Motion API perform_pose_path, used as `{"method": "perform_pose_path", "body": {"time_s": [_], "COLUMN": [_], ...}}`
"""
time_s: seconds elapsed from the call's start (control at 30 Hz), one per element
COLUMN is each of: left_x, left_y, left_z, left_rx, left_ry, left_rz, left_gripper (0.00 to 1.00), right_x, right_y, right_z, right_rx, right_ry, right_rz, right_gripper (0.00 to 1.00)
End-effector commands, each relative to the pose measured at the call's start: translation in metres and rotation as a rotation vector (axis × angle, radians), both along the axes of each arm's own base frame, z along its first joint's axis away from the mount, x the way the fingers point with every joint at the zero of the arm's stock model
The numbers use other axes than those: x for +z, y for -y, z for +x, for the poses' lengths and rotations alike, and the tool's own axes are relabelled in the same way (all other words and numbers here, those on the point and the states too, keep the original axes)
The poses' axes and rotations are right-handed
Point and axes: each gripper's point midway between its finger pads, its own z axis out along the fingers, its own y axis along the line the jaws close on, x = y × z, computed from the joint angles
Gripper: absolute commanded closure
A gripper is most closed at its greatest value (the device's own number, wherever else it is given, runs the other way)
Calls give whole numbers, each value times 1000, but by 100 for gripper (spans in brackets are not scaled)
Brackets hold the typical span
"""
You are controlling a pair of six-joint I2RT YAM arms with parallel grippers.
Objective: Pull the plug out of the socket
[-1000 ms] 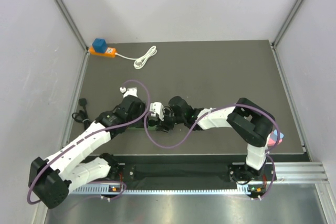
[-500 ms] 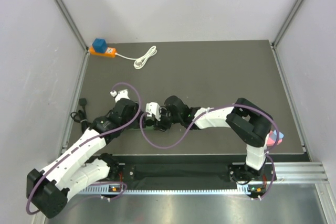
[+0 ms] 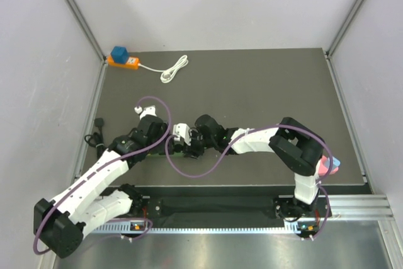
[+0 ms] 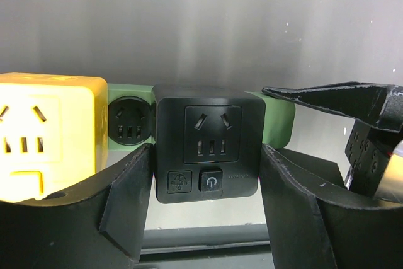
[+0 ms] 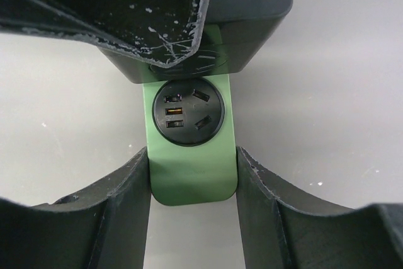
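Observation:
The socket is a green power strip (image 5: 192, 174) lying on the dark table. A black cube plug (image 4: 208, 149) sits in it, beside a yellow cube adapter (image 4: 44, 137) and a free outlet (image 4: 130, 121). My left gripper (image 4: 206, 177) is shut on the black plug, one finger against each side. My right gripper (image 5: 193, 162) is shut on the strip's free end, just below another outlet (image 5: 187, 116). In the top view both wrists meet over the strip (image 3: 180, 151) at the table's near left.
An orange power strip with a blue cube (image 3: 123, 60) and a coiled white cable (image 3: 174, 67) lie at the far left corner. A black plug and cord (image 3: 97, 135) rest at the left edge. Purple arm cables (image 3: 189, 171) loop near the front edge.
Both wrists and the strip between them have shifted a little to the left. Neither grip has changed.

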Motion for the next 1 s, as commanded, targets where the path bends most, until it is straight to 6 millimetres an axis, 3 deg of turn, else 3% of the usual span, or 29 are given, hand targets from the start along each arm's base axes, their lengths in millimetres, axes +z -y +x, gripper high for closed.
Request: {"method": "perform_pose_path", "body": {"time_s": [0.0, 0.3, 0.37, 0.4, 0.47, 0.5, 0.67, 0.77, 0.9, 0.93, 0.97], "left_x": [76, 52, 56, 60, 67, 73, 90, 93, 91, 90, 87], "left_y": [44, 63, 60, 57, 45, 40, 17, 15, -5, -12, -17], "left_z": [34, 29, 29, 29, 30, 28, 22, 18, 17, 17, 18], "left_rx": [5, -105, -98, -96, -55, -44, 10, 0, 88, 113, 130], "left_ry": [197, 92, 86, 99, 122, 141, 174, 177, 169, 171, 171], "left_rz": [-294, -282, -261, -250, -216, -208, -158, -160, -96, -81, -68], "left_gripper": [100, 100, 83, 60, 45, 30, 14, 5, 13, 17, 35], "right_x": [-37, -32, -32, -32, -32, -32, -34, -37, -34, -31, -25], "right_y": [28, 38, 39, 41, 42, 43, 46, 47, 49, 49, 48], "right_z": [3, -3, -2, -1, -1, 0, 2, 5, 6, 6, 7], "right_rx": [-80, -106, -116, -123, -126, -133, -141, -152, -181, -186, -201], "right_ry": [-46, -75, -76, -71, -70, -65, -54, -51, -59, -62, -65], "right_rz": [-147, -148, -145, -148, -150, -153, -170, -192, -194, -189, -171], "right_gripper": [100, 100, 100, 100, 100, 98, 89, 85, 64, 54, 48]}}
